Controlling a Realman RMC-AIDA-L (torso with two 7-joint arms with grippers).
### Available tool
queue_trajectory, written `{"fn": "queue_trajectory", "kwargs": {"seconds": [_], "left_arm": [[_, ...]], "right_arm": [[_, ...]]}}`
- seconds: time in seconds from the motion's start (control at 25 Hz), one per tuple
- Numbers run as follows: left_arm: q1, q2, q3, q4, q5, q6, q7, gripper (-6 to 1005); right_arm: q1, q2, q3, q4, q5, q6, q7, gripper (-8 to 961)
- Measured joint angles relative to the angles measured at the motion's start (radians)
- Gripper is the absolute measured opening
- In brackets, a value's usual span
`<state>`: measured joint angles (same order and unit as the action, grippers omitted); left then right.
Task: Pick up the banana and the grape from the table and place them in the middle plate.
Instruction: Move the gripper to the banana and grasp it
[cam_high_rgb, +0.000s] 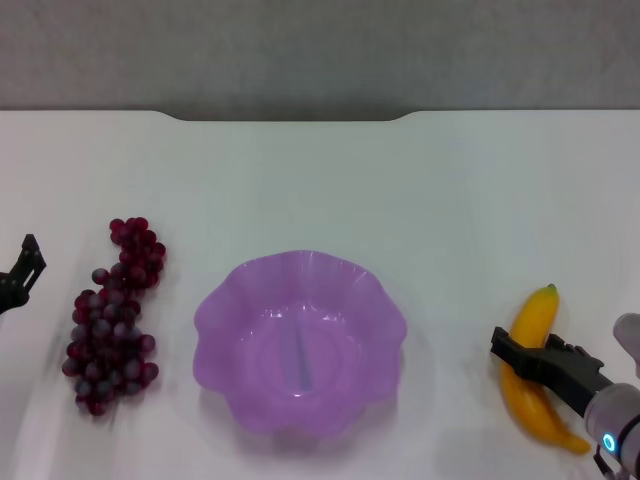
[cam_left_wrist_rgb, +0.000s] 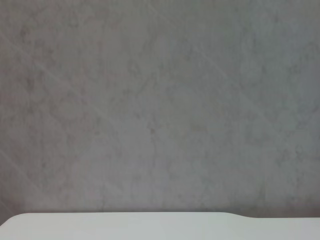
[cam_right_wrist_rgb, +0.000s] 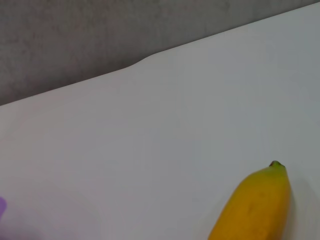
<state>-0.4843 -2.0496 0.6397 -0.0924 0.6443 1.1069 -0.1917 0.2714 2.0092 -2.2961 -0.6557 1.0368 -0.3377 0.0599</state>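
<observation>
The yellow banana (cam_high_rgb: 535, 318) lies on the white table (cam_high_rgb: 320, 180) to the right of the purple scalloped plate (cam_high_rgb: 225, 310). My right gripper (cam_high_rgb: 522, 357) is low over the banana's middle, and its black part crosses the fruit. The right wrist view shows the banana's tip (cam_right_wrist_rgb: 260, 207) close up. The bunch of dark red-purple grapes (cam_high_rgb: 112, 315) lies left of the plate. My left gripper (cam_high_rgb: 20, 272) is at the far left edge, left of the grapes and apart from them. The plate holds nothing.
The table's far edge has a notch (cam_high_rgb: 290, 118), with a grey wall (cam_high_rgb: 320, 50) behind it. The left wrist view shows only that wall and a strip of the table edge (cam_left_wrist_rgb: 150, 227). A sliver of the plate shows in the right wrist view (cam_right_wrist_rgb: 2, 206).
</observation>
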Motion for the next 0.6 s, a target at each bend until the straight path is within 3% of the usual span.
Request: {"fn": "queue_trajectory", "kwargs": {"seconds": [0.24, 0.44, 0.6], "left_arm": [[0.000, 0.000, 0.000, 0.000, 0.000, 0.000, 0.000, 863], [0.002, 0.000, 0.000, 0.000, 0.000, 0.000, 0.000, 863], [0.004, 0.000, 0.000, 0.001, -0.001, 0.000, 0.000, 863]], "right_arm": [[0.000, -0.001, 0.000, 0.000, -0.005, -0.002, 0.000, 886], [0.005, -0.002, 0.000, -0.002, -0.007, -0.002, -0.004, 723], [0.020, -0.004, 0.005, -0.002, -0.009, -0.002, -0.008, 674]]}}
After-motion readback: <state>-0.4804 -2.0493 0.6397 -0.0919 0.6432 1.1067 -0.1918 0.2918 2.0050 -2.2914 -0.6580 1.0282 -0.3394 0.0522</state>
